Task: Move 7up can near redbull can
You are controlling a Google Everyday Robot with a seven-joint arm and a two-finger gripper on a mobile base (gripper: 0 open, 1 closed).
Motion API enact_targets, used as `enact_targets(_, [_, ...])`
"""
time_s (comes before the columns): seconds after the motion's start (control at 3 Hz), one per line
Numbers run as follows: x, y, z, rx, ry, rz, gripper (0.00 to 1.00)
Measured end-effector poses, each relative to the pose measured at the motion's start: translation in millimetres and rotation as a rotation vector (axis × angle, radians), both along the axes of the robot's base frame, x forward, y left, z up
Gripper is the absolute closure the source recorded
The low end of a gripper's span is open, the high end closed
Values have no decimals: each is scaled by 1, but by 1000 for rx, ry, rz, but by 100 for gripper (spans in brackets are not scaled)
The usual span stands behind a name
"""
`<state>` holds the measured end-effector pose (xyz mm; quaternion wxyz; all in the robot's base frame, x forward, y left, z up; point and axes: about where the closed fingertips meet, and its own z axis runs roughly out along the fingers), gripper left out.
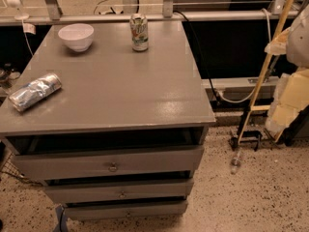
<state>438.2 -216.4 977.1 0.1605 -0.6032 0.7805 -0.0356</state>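
Note:
The 7up can (139, 32) stands upright at the back middle of the grey cabinet top (125, 86); it has a green and white label and a silver top. The redbull can (35, 91), silver-blue and crinkled, lies on its side near the left front edge. The two cans are far apart. My gripper (291, 93) shows as pale yellowish-white parts at the right edge of the view, off to the right of the cabinet and away from both cans. It holds nothing that I can see.
A white bowl (76, 36) sits at the back left of the top. The cabinet has three drawers (112, 166) below. A wooden ladder-like frame (264, 71) leans at the right. A rail (145, 17) and cables run behind the cabinet.

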Motion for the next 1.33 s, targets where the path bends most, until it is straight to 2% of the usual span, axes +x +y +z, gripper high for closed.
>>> enact_targets(0.33, [0,0,0,0,0,0,0])
enact_targets(0.67, [26,0,1,71,-45,-26,0])
enact_targets(1.0, [76,9,2,186,-91,-38,0])
enact_targets(1.33, [143,28,3,334,-118,-31,0])
